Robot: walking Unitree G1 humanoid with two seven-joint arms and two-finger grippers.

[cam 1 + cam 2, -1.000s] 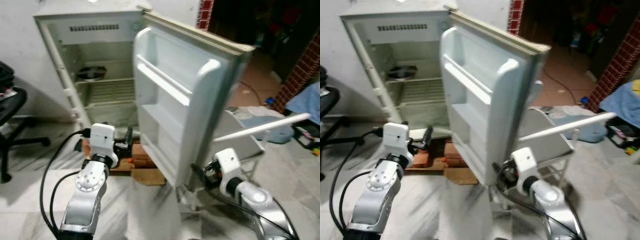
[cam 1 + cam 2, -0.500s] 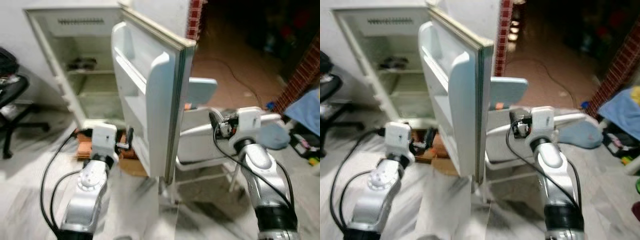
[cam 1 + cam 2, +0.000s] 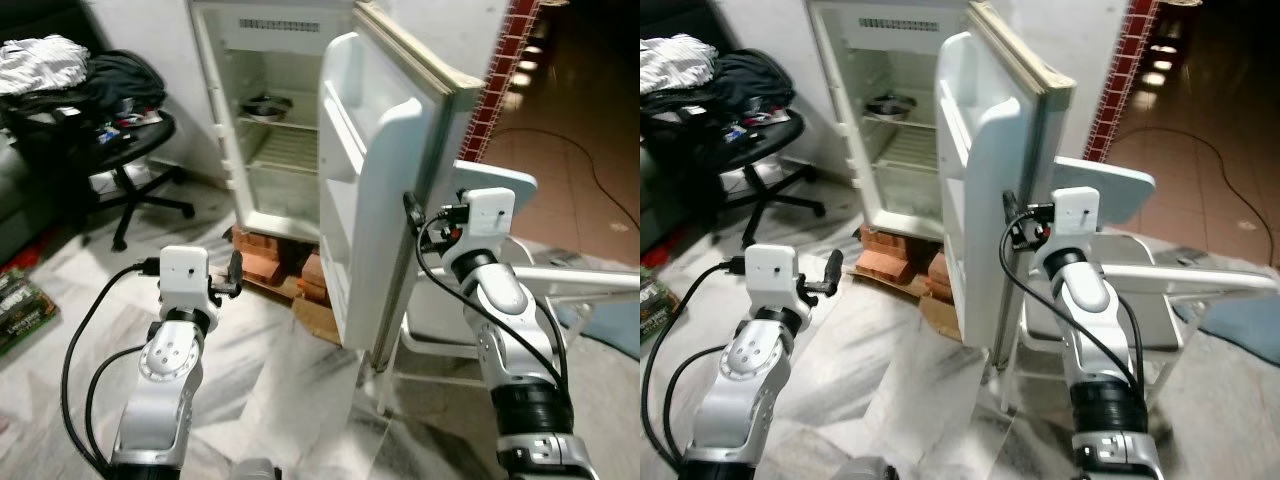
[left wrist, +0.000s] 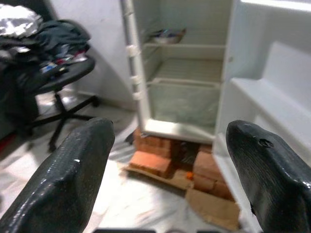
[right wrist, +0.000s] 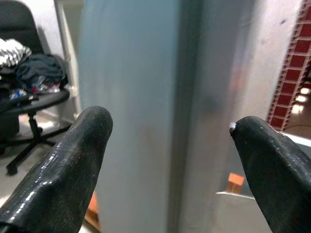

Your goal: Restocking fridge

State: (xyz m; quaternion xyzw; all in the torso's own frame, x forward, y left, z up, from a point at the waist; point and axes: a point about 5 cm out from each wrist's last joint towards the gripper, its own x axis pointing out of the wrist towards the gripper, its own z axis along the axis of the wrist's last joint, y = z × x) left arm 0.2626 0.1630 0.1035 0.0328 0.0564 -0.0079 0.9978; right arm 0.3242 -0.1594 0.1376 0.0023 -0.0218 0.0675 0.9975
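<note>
The small white fridge (image 3: 215,90) stands with its door (image 3: 385,170) swung wide toward me. Its wire shelves are bare except for a metal bowl (image 3: 266,104) on the upper one. The door racks hold nothing. My right gripper (image 3: 409,212) is raised at the door's outer edge, open, and in the right wrist view the door edge (image 5: 146,97) stands just ahead between its spread fingers (image 5: 73,160). My left gripper (image 3: 234,272) hovers low in front of the fridge, open and holding nothing, pointing at the lower shelf (image 4: 187,80).
Red bricks (image 3: 268,262) and flattened cardboard (image 3: 318,318) lie under the fridge. A black office chair (image 3: 120,150) piled with clothes stands at the left. A white folding chair (image 3: 500,190) sits just behind the door at the right, beside a brick pillar (image 3: 507,60).
The whole view has swung round as the camera moved. My right arm has risen from low near the door's foot to the door's outer edge. The left arm keeps its pose.
</note>
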